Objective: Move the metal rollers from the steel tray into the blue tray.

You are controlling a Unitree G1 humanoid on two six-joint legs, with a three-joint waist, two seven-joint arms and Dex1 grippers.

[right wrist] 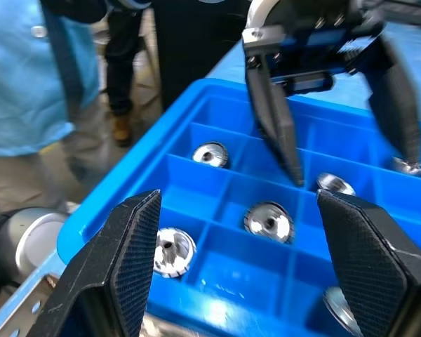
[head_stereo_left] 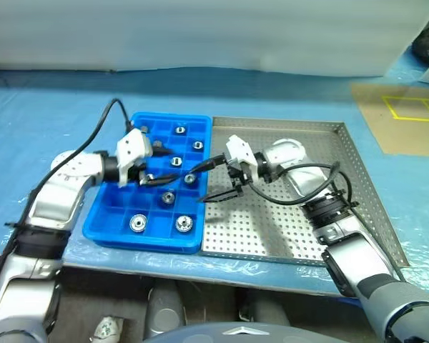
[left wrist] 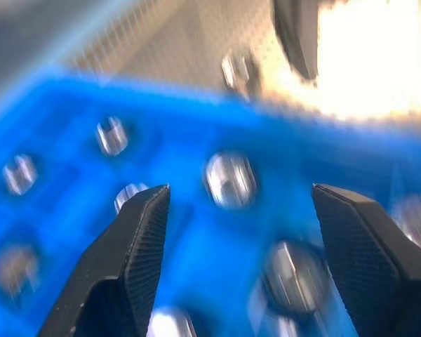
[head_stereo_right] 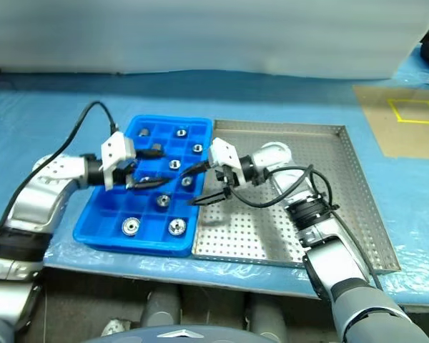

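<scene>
Nearest the camera, two metal rollers (head_stereo_left: 137, 224) are seen lying in the front row of the blue tray (head_stereo_left: 107, 233), each in its own compartment. More rollers are spread through the tray's other compartments, toward its middle and its far row, one to a compartment as far as can be told. The blue tray is set along the left edge of the steel tray (head_stereo_left: 357, 179), the two rims touching or nearly so. The perforated floor of the steel tray is largely bare; in the left wrist view one roller (left wrist: 236, 70) is seen on it beyond the blue rim.

Over the middle of the blue tray the left tool (head_stereo_left: 151, 168) is held with its two black fingers spread apart, and nothing is gripped between them. The right tool (head_stereo_left: 216, 179) is held at the border of the two trays, pointing toward the blue one, its fingers also well apart with nothing between them. The two tools are near each other without touching.

Both trays are carried by a bench (head_stereo_left: 50, 107) covered with blue sheeting. In the right wrist view, people (right wrist: 28, 84) are seen standing beyond the bench.
</scene>
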